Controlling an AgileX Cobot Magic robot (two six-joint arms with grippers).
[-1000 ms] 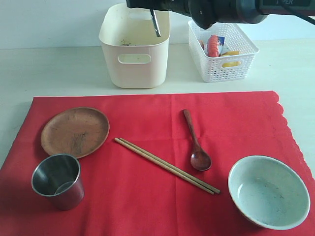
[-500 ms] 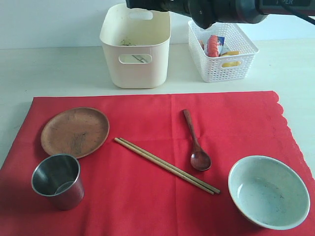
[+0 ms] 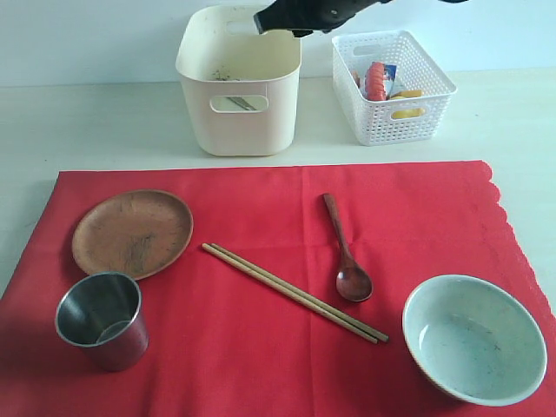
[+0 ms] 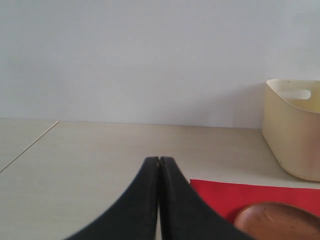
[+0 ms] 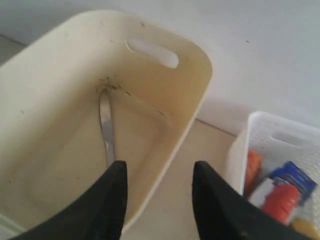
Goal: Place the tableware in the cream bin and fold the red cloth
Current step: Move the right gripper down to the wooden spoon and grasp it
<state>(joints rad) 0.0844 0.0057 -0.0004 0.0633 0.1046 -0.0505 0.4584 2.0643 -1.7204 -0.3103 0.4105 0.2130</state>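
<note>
On the red cloth [image 3: 261, 347] lie a brown wooden plate [image 3: 132, 233], a steel cup [image 3: 101, 320], wooden chopsticks [image 3: 294, 292], a dark wooden spoon [image 3: 347, 251] and a pale bowl [image 3: 474, 338]. The silver knife [image 5: 105, 126] lies inside the cream bin [image 3: 239, 117] and shows through its handle cut-out. My right gripper [image 5: 159, 167] hangs open and empty above the bin's right rim [image 5: 200, 95]; in the exterior view the gripper [image 3: 295, 17] is dark at the top edge. My left gripper [image 4: 159, 160] is shut and empty above the bare table, near the cloth's corner [image 4: 210, 192] and the plate [image 4: 280, 222].
A white lattice basket [image 3: 393, 87] with food items stands right of the bin. The pale table [image 3: 104, 122] runs round the cloth, and a white wall [image 4: 150, 60] stands behind it.
The knife hung from my right gripper over the bin one second ago; it has dropped inside. The right gripper has opened and moved right and slightly down in the exterior view.
</note>
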